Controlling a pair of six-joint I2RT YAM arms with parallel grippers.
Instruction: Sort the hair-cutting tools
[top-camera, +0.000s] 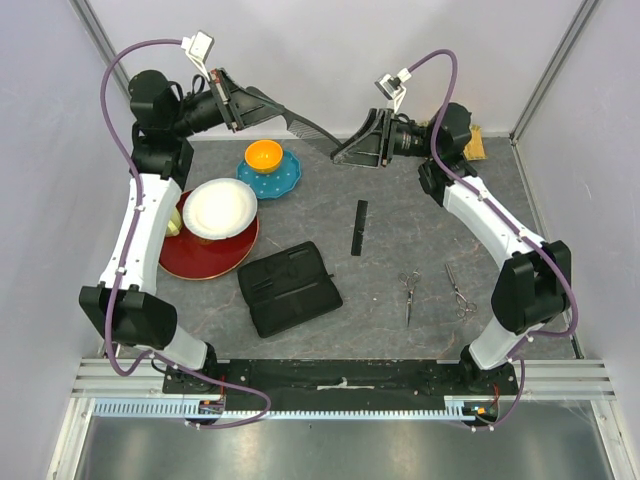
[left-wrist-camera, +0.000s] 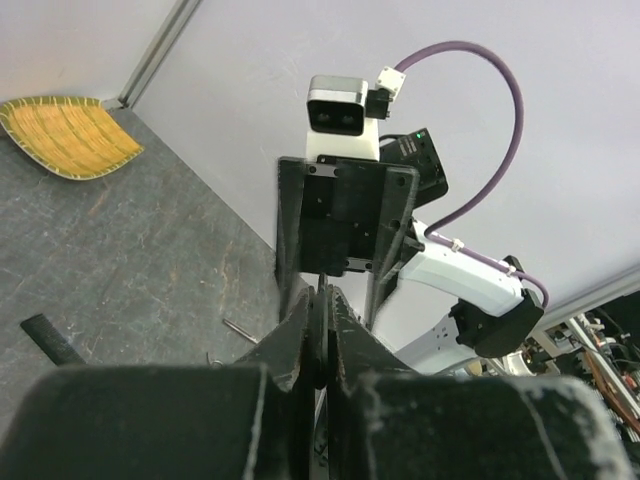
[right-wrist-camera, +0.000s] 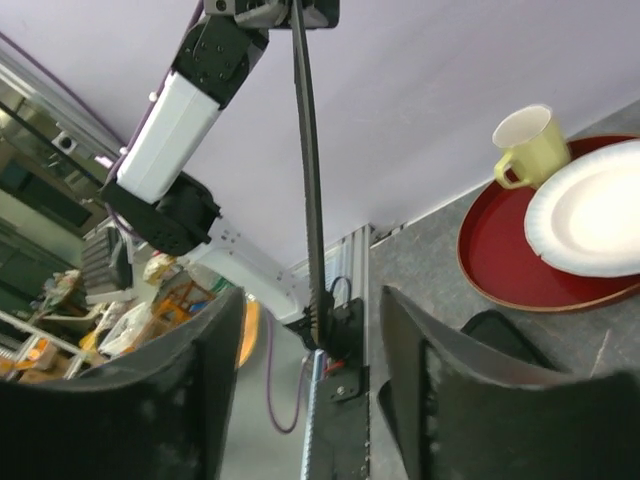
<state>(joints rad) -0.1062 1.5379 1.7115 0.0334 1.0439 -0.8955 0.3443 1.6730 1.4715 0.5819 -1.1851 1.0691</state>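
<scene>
A slim black comb with a handle hangs in the air at the back of the table, stretched between both grippers. My left gripper is shut on one end; in the left wrist view the comb is pinched edge-on between the jaws. My right gripper stands open around the other end, and that end of the comb sits between its fingers without touching them. A second black comb lies flat mid-table. Two silver scissors lie near the front right.
A black zip case lies front centre. At the left stand a red plate with a white plate and a yellow cup on it, a blue plate and an orange bowl. A woven yellow tray sits back right.
</scene>
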